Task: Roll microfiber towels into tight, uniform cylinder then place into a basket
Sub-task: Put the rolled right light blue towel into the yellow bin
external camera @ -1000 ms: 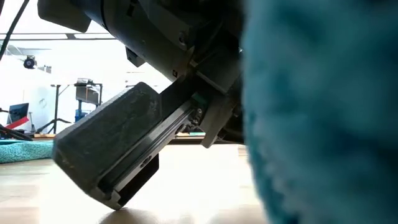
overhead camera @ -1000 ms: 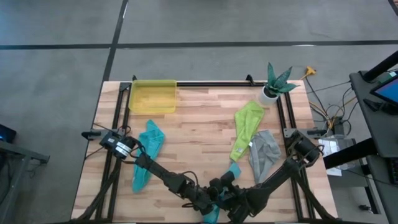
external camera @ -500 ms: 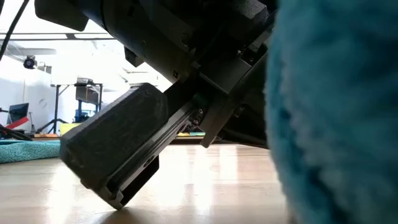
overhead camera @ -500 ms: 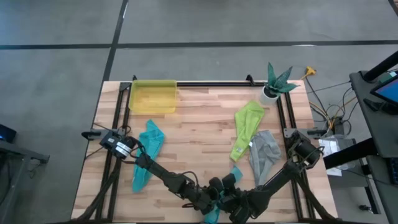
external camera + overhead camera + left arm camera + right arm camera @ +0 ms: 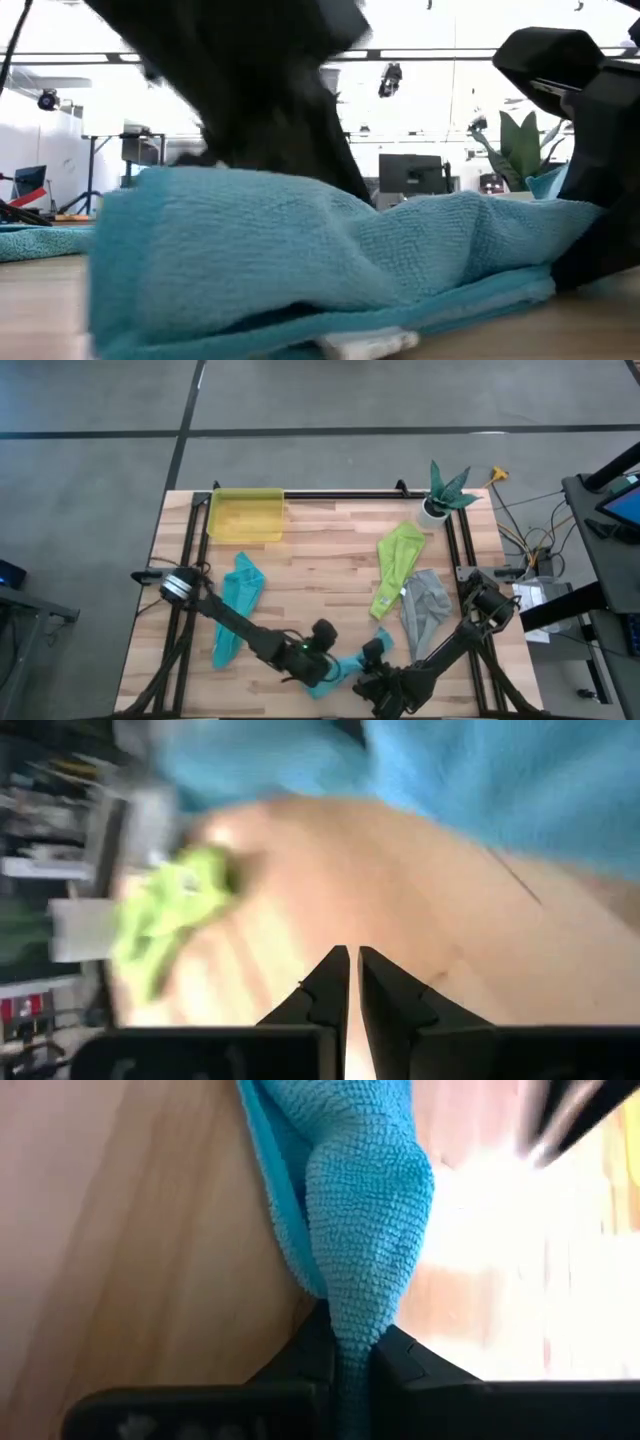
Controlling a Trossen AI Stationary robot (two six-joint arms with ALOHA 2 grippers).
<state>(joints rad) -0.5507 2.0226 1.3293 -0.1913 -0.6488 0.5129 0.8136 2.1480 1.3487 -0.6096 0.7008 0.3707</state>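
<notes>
Light blue towel (image 5: 345, 666): laid out flat and bunched at the near edge of the table (image 5: 320, 565), between the two claws. It fills the low view (image 5: 330, 255).
Right claw (image 5: 350, 1352): seen at the near edge, right of the middle. Its two fingers are pinched tight on one end of the light blue towel.
Left claw (image 5: 349, 982): held near the near edge, just left of the light blue towel. Its fingers are pressed close together with nothing seen between them.
Teal towel (image 5: 238, 605): left crumpled in a long strip on the left side of the table.
Lime green towel (image 5: 395, 565): laid in a long strip on the right side.
Grey towel (image 5: 425, 605): bunched just right of the lime green towel, touching it.
Basket (image 5: 245, 515): set at the far left corner, just beyond the far end of the teal towel.
Plant pot (image 5: 436, 507): placed at the far right corner.
</notes>
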